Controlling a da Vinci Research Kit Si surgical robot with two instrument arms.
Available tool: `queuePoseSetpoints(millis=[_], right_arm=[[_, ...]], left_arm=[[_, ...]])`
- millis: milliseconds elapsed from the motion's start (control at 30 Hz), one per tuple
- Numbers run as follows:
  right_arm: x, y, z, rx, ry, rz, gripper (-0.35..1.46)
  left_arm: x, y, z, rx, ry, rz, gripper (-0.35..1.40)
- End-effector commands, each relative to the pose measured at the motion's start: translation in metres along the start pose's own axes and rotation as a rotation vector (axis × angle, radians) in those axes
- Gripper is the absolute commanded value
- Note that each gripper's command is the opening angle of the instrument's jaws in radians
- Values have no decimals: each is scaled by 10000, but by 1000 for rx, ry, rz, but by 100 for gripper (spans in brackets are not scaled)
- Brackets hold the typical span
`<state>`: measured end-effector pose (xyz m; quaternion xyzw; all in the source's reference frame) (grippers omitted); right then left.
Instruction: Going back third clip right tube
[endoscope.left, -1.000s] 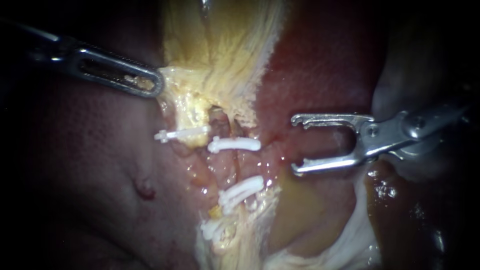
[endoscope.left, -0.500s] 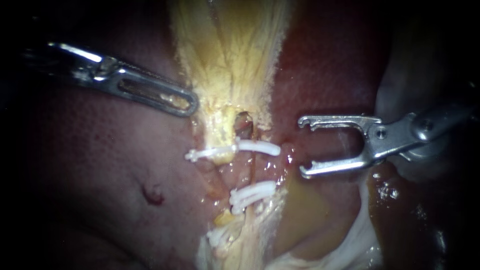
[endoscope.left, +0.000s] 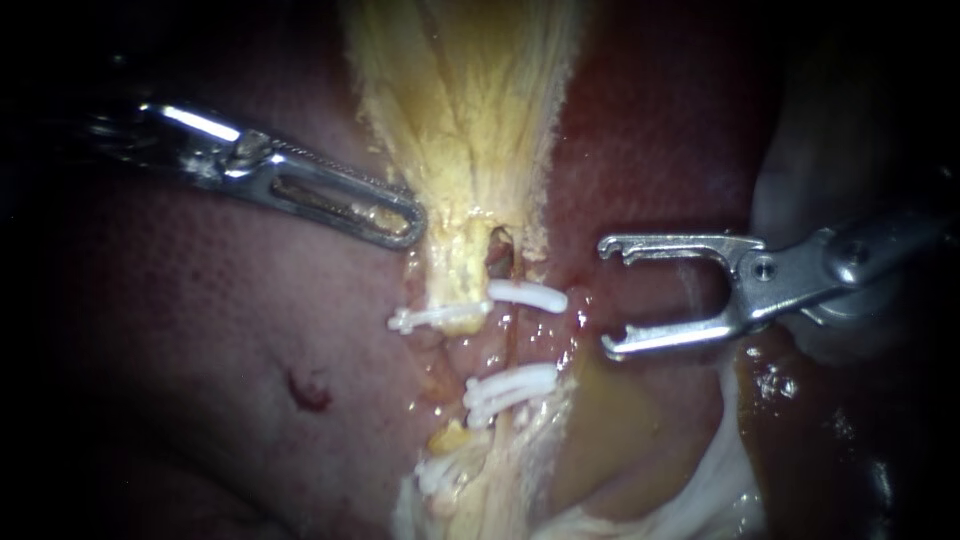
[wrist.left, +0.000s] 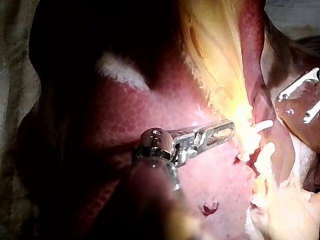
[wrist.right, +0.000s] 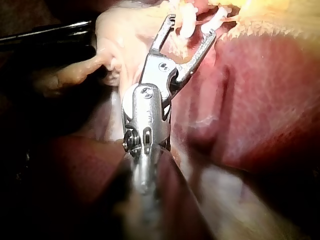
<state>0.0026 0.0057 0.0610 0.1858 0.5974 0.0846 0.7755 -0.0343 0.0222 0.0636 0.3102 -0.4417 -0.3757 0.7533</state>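
Left tool (endoscope.left: 408, 222) shifted right since earlier frame, yellow tissue (endoscope.left: 460, 150) and clips drawn along; jaws closed, gripping tissue edge. Upper clip (endoscope.left: 527, 295) and lower clips (endoscope.left: 510, 385) on right tube, centre. Right tool (endoscope.left: 607, 295) just beside clips, jaws wide apart, empty.

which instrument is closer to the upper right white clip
Right. The right instrument stands open just beside the upper right clip, level with it. The left instrument is farther, up and to the left, gripping the edge of the yellow tissue.
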Motion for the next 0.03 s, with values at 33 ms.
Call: queuePoseSetpoints(millis=[33], right_arm=[[1, 0, 1, 2, 1, 0, 50]], left_arm=[[0, 0, 0, 1, -1, -1, -35]])
